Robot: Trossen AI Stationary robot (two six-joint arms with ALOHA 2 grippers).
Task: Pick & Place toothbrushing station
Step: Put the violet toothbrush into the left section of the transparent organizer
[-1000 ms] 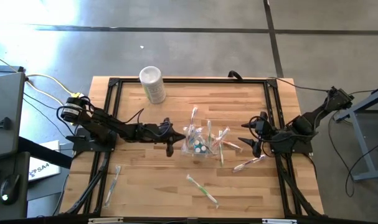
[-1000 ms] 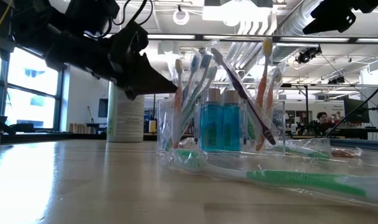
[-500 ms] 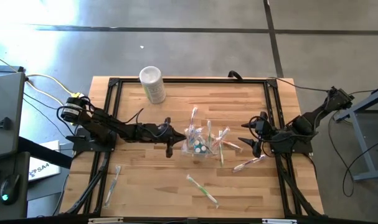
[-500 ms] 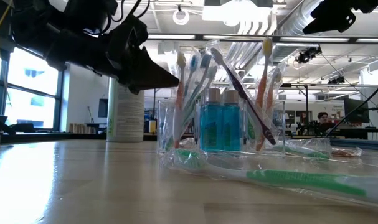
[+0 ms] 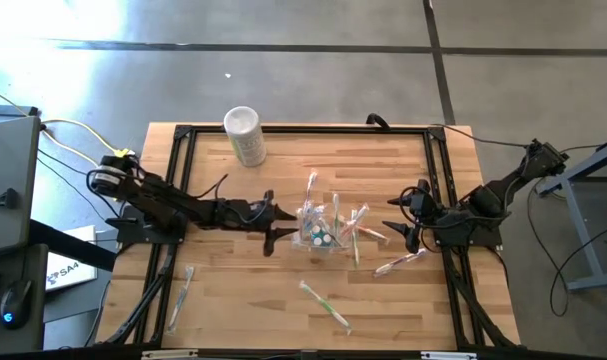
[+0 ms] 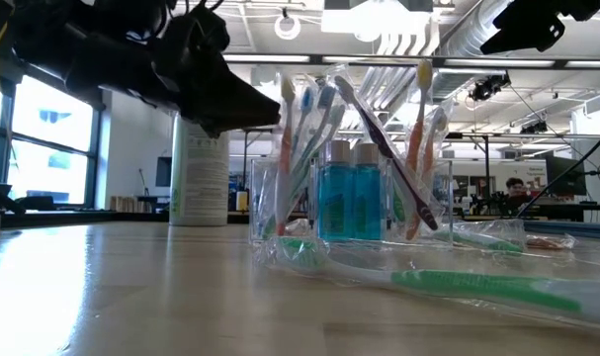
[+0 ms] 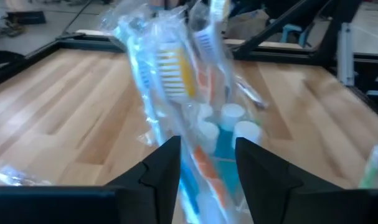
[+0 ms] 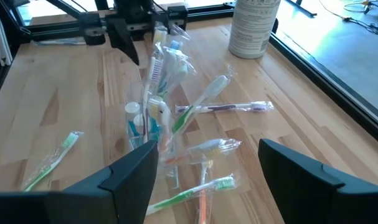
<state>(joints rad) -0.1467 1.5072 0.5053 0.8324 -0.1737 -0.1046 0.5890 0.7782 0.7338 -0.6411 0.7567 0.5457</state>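
Observation:
A small clear cup (image 5: 318, 237) stands mid-table with wrapped toothbrushes (image 6: 304, 129) leaning upright in it and small bottles of teal liquid inside. My left gripper (image 5: 279, 228) hovers open just left of the cup, level with the brush heads. In its wrist view the fingers (image 7: 164, 171) stand on either side of a wrapped brush (image 7: 198, 168). My right gripper (image 5: 403, 222) waits open to the right of the cup, holding nothing. Loose wrapped toothbrushes lie flat on the table at the near middle (image 5: 326, 305), near left (image 5: 181, 297) and right (image 5: 401, 263). My left gripper has its parted fingers on either side of the wrapped toothbrushes (image 7: 198, 168) that stick up out of the cup, coming level from the table's left. I cannot tell whether either finger touches the wrapping.
A taller white cylinder (image 5: 244, 133) stands at the far left of the table. A black frame rail (image 5: 303, 130) runs round the table's edges. More wrapped toothbrushes (image 8: 223, 109) lie flat beside the cup on its right.
My left gripper has risen a little beside the cup and its fingers have parted. The toothbrushes stay standing in the cup.

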